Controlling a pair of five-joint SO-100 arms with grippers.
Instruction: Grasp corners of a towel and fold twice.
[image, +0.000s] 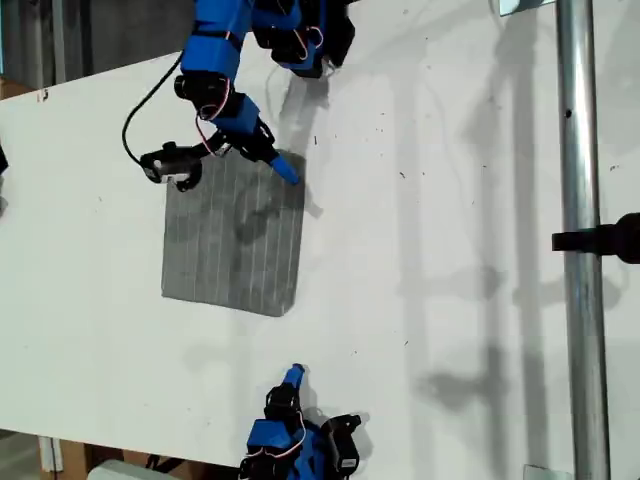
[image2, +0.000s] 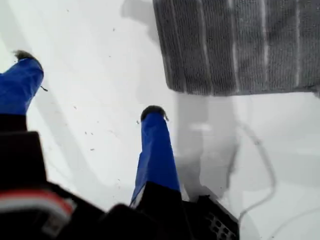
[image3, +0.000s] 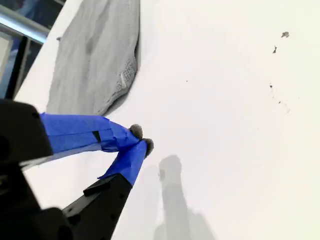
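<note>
Ease my first gripper (image2: 87, 82), jaws spread, ahead onto the towel (image2: 240, 45) corner. Open my second gripper (image3: 140, 137), now closed on nothing, before reaching.

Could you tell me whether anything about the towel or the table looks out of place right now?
Nothing serious: the towel lies flat as a neat, slightly skewed rectangle on the white table. Only small dark specks dot the surface.
</note>
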